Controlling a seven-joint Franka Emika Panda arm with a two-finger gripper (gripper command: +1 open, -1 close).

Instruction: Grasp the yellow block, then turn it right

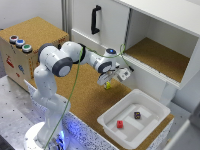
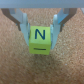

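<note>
Two fingers (image 2: 23, 25) clamping yellow block (image 2: 40, 40), tips visible

Evenly, brightly lit from above, without harsh glare. Soft and low in resolution throughout the exterior view. Blurred in the wrist view, with a faint shadow on the cork surface (image 2: 42, 70) beneath.

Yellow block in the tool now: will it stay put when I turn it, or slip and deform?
The yellow block looks rigid, with flat faces and crisp edges, so it probably won't deform. The tool holds it on opposite sides; it is tiny, likely light. Its smooth faces might slip if turned fast.
</note>
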